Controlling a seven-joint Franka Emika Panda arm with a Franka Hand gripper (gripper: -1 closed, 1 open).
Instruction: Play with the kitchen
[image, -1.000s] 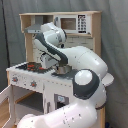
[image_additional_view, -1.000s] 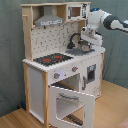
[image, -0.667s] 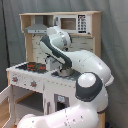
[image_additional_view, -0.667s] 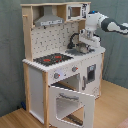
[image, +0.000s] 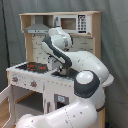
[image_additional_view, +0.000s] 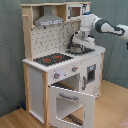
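Robot arm reaching into the toy kitchen (image_additional_view: 60, 75)

The kitchen stands on a wooden floor (image_additional_view: 112, 107), its oven door (image_additional_view: 70, 105) hanging open; the pincer (image_additional_view: 76, 46) hovers low over the sink (image_additional_view: 79, 49) end of the counter, beside the red-ringed hob (image_additional_view: 51, 59) and below the grey hood (image_additional_view: 49, 21); it is closed

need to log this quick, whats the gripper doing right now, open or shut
Gripper: down at the sink of the kitchen; it is shut.
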